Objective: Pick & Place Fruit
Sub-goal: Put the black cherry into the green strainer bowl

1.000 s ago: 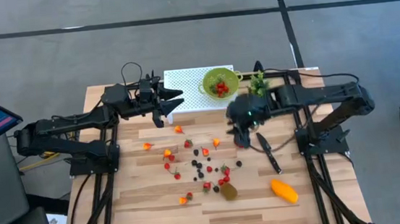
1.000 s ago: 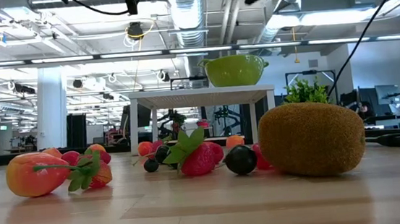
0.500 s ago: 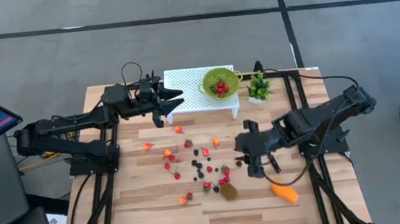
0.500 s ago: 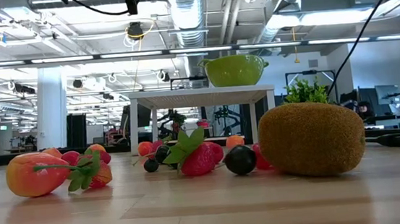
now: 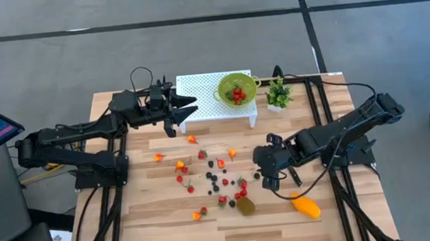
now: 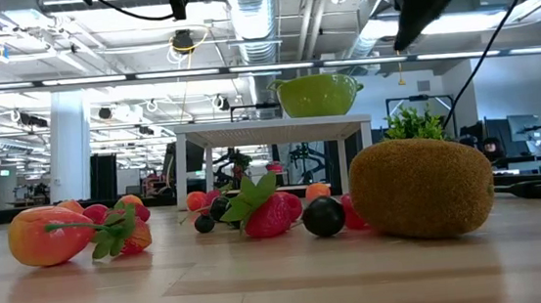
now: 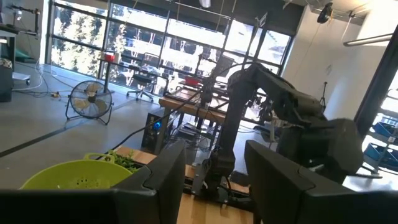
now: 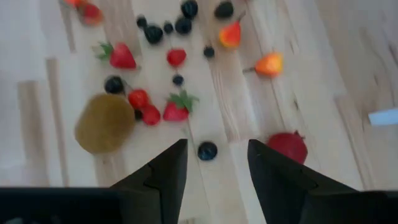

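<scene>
Small red, orange and dark berries [image 5: 216, 175] lie scattered on the middle of the wooden table. The brown kiwi [image 5: 245, 205] and the orange mango [image 5: 306, 206] lie nearer the near edge. My right gripper [image 5: 266, 177] hovers open over the berries' right side. In its wrist view [image 8: 216, 144] a dark berry [image 8: 207, 150] lies below the gap between the fingers, the kiwi [image 8: 104, 122] off to one side. My left gripper [image 5: 186, 107] waits open beside the white rack [image 5: 196, 87]. The green colander [image 5: 236, 88], with red pieces inside, stands on that rack.
A slim black knife [image 5: 292, 176] lies partly under my right arm. A small green potted plant [image 5: 277, 93] stands right of the rack. In the low view the kiwi [image 6: 422, 187] and a strawberry [image 6: 271, 213] stand close to the camera. A monitor sits beyond the table's left side.
My right gripper has swung from beside the colander and plant toward the table's near edge and come down over the scattered berries, most of it in the first half second. My left arm and the fruit have kept still.
</scene>
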Tool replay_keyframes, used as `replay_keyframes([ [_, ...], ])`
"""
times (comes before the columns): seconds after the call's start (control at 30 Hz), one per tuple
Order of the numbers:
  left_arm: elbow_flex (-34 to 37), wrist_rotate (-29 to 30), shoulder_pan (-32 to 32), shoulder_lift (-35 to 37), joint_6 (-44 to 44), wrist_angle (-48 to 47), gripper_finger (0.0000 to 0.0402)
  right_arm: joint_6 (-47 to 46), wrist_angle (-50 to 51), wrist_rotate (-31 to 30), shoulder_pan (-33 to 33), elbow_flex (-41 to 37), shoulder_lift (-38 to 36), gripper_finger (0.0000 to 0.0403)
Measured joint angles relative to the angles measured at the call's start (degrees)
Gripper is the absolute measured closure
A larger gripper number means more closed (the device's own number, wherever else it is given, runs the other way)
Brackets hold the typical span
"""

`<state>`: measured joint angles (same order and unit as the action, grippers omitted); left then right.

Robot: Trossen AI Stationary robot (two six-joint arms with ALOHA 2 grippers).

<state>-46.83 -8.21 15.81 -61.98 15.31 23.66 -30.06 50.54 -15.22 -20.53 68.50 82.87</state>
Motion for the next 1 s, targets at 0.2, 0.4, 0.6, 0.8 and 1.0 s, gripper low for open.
replay_keyframes([
  [0.2, 0.0, 0.01, 0.0, 0.0, 0.0, 0.0, 0.0243, 0.0, -3.2, -0.01, 0.44, -3.8, 0.0, 0.02],
  [0.4, -0.01, 0.01, 0.0, 0.0, 0.0, 0.0, 0.0243, 0.02, -6.56, -0.09, 1.75, -7.51, -0.04, 0.0171],
  [0.6, -0.02, 0.0, 0.0, 0.0, 0.0, 0.0, 0.0243, 0.02, -11.19, -0.07, 2.78, -11.47, -0.04, 0.0167],
  [0.8, -0.01, 0.01, 0.0, 0.0, 0.0, 0.0, 0.0243, 1.09, -18.57, 0.1, 2.32, -16.94, 0.56, 0.0168],
  [1.0, 0.0, 0.02, 0.0, -0.01, 0.0, 0.02, 0.0243, 5.67, -20.47, 0.2, 1.44, -17.73, 6.13, 0.0168],
])
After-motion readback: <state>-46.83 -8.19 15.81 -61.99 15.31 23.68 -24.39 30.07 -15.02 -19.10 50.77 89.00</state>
